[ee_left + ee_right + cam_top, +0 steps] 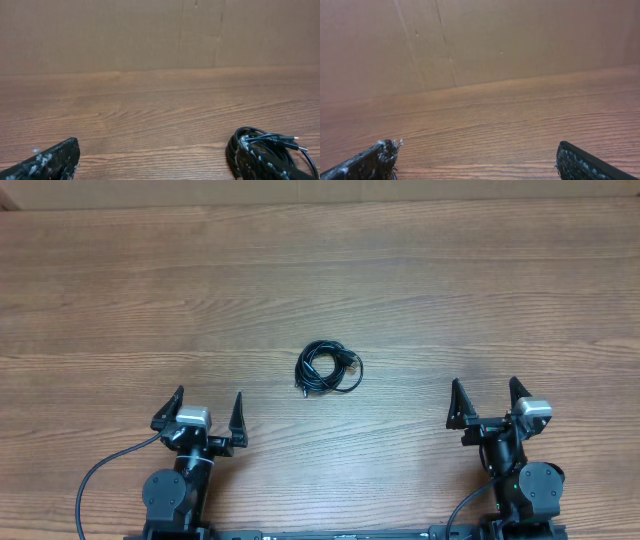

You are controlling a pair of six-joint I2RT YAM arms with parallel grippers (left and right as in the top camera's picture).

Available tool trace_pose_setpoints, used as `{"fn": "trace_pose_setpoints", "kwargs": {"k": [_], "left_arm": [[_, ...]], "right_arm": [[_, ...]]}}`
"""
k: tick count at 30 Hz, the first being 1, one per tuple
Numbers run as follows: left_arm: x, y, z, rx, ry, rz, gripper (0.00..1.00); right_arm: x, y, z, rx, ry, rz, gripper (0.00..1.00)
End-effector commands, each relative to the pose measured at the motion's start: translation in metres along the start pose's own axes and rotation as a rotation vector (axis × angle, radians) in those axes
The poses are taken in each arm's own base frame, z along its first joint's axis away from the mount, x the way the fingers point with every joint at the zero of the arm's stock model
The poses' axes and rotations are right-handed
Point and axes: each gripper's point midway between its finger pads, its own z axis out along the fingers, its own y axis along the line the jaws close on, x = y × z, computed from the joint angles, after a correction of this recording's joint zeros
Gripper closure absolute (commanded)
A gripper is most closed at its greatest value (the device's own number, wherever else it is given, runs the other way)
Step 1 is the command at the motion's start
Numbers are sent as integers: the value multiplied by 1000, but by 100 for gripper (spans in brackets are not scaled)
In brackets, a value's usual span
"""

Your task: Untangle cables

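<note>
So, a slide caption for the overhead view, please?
Coiled black cables lie on the wooden table, ahead of the left gripper and right gripper, both open.

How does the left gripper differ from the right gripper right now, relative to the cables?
The left gripper sits left of the coiled cables and somewhat nearer; the right gripper sits right of them, farther off. The left gripper's wrist view catches the cables beside its finger; the right gripper's shows none. Both are open, empty, touching no cable.
</note>
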Motion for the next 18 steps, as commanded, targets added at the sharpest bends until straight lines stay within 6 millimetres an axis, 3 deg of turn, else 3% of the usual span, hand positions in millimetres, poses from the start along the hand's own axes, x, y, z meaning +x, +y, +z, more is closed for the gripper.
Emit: {"fn": "trace_pose_setpoints", "kwargs": {"k": [1,18], "left_arm": [[0,-1,0,9,-3,16,0],[-3,-1,0,10,-18,16,0]], "right_arm": [[2,0,0,-3,-3,-7,0],[2,0,0,-3,-3,-7,0]]}}
